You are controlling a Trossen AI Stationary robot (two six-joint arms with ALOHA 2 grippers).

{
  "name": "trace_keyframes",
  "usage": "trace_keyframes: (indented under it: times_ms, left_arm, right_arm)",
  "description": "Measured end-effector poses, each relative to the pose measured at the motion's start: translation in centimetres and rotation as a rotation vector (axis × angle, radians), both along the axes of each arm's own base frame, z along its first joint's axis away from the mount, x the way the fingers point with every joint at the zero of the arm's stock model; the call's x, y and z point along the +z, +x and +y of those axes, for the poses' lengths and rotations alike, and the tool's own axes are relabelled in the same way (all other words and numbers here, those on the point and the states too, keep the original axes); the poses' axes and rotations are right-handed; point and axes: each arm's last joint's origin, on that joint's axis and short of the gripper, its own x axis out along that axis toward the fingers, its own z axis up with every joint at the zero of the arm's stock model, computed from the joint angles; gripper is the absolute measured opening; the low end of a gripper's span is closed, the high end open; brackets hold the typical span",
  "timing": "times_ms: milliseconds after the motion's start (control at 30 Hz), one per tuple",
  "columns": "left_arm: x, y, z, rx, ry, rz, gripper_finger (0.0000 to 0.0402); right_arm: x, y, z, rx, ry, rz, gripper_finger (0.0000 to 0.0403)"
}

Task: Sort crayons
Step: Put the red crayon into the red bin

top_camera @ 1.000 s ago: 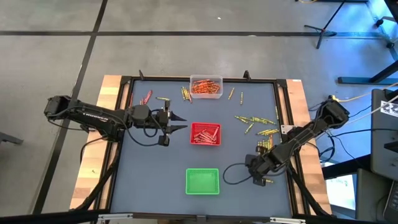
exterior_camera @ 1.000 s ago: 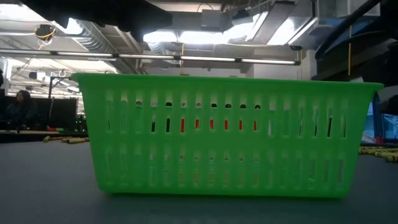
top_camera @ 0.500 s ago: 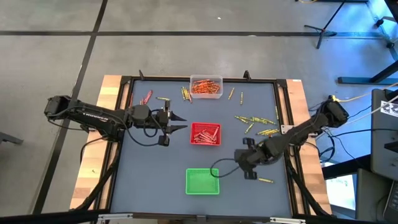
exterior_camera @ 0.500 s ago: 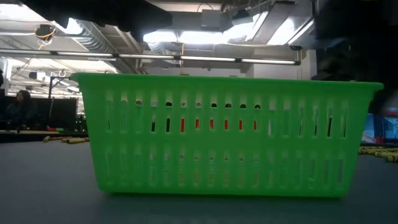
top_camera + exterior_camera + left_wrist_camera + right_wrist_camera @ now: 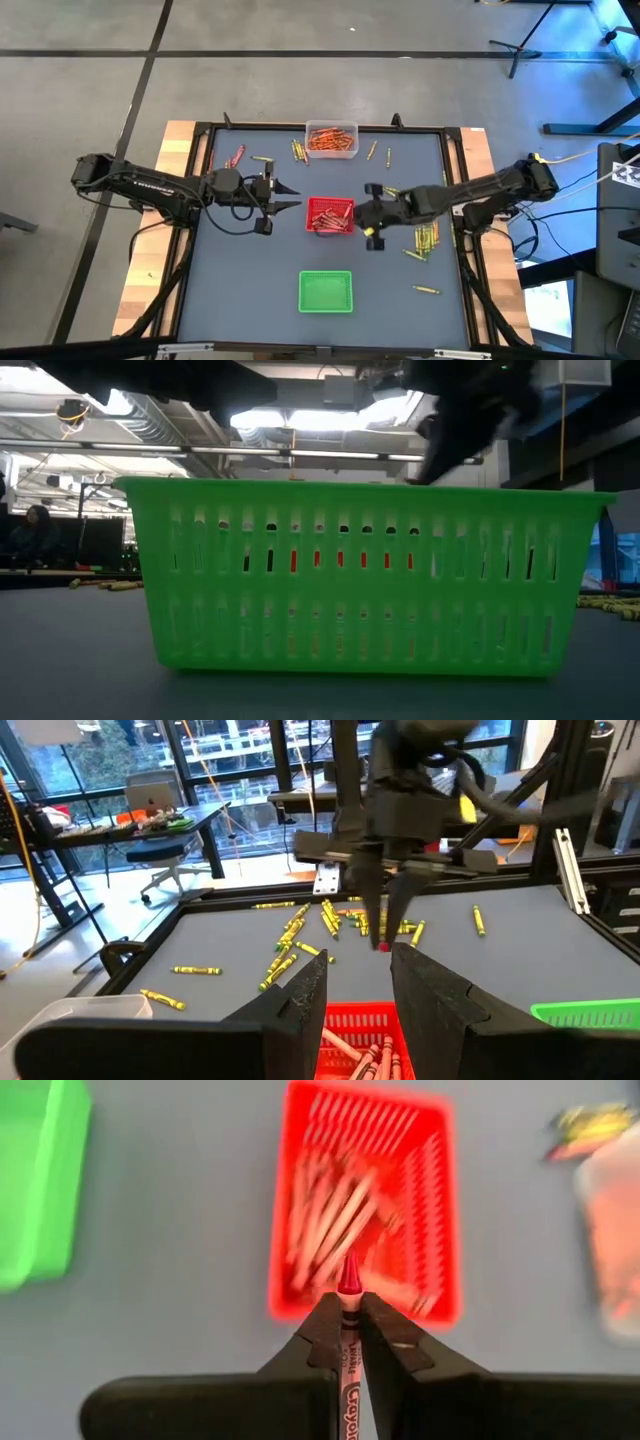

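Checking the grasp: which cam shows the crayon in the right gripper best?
Right wrist view: the red crayon sits pinched in the right gripper, tip towards the red tray. Left wrist view shows only its tip; high and low views don't resolve it.

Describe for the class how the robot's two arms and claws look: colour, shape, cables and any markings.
Both arms are dark, slim and jointed, with loose black cables looping beside them. The left arm bears pale lettering, too small to read. The left claw has two tapering pointed fingers; the right claw has two dark wedge-shaped fingers.
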Motion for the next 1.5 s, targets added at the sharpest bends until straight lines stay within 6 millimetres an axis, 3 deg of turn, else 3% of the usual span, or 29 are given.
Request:
trace_keyframes:
  times_ms: [200,367,700,800,933,1100,1267,1500]
  left_arm:
    - [0.0,0.0,0.0,0.0,0.0,-0.001,0.0099]
    - [0.0,0.0,0.0,0.0,0.001,-0.003,0.0099]
    - [0.0,0.0,0.0,0.0,0.001,-0.001,0.0099]
    - [0.0,0.0,0.0,0.0,0.001,0.0,0.0099]
    - [0.0,0.0,0.0,0.004,0.001,-0.003,0.0099]
    - [0.0,0.0,0.0,0.004,0.001,-0.004,0.0099]
    - [0.1,0.0,0.0,0.004,0.0,-0.007,0.0099]
    - [0.0,0.0,0.6,0.082,-0.001,0.005,0.0099]
  right_arm:
    - [0.0,2.3,-2.2,0.003,-0.006,-0.134,0.0021]
    - [-1.3,4.1,-3.5,0.028,0.016,-0.174,0.0021]
    - [-4.3,5.9,-4.0,0.026,0.034,-0.144,0.0024]
    - [-4.5,6.1,-4.0,0.024,0.067,-0.144,0.0049]
    - [-4.5,6.0,-3.9,0.018,0.074,-0.143,0.0113]
    - [-2.7,4.7,-4.0,0.003,0.03,-0.131,0.017]
    - [-0.3,1.8,-4.1,0.015,0.021,-0.116,0.0177]
    - [-1.4,-4.1,-4.4,0.016,0.009,-0.228,0.0167]
